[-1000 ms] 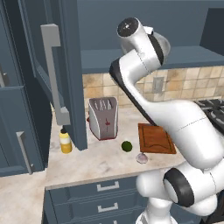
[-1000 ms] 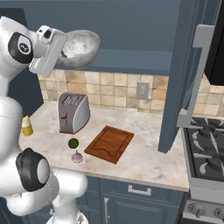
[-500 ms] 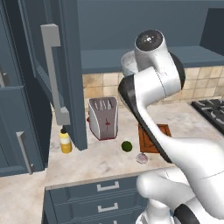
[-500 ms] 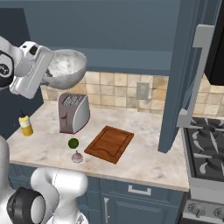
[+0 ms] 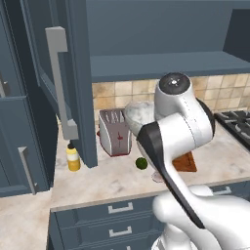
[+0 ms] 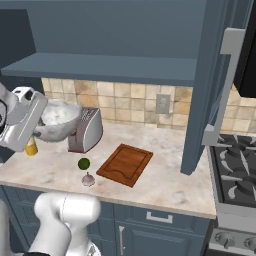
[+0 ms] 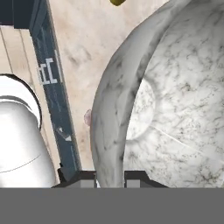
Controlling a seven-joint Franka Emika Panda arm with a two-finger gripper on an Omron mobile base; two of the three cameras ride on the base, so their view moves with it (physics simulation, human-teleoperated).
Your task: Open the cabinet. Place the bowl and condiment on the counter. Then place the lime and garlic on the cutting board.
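The jaws [image 7: 109, 177] are pinched on the rim of the bowl [image 6: 56, 119], one tip inside the wall and one outside, so the bowl hangs in the air at the arm's end. In the right base view it is held above the left part of the tabletop [image 6: 165, 172], just in front of the toaster [image 6: 86, 129] and apart from the stone below. What the coming move turns on is that gap: the lime lies under the bowl, so setting it down looks like more than a plain lowering, minding the toaster beside it. The condiment [image 5: 73, 158] already stands near the left end, by the open cabinet [image 5: 58, 83] door. The lime [image 6: 83, 163] and garlic [image 6: 88, 179] lie near the front edge, just left of the cutting board [image 6: 125, 164], not yet on it.
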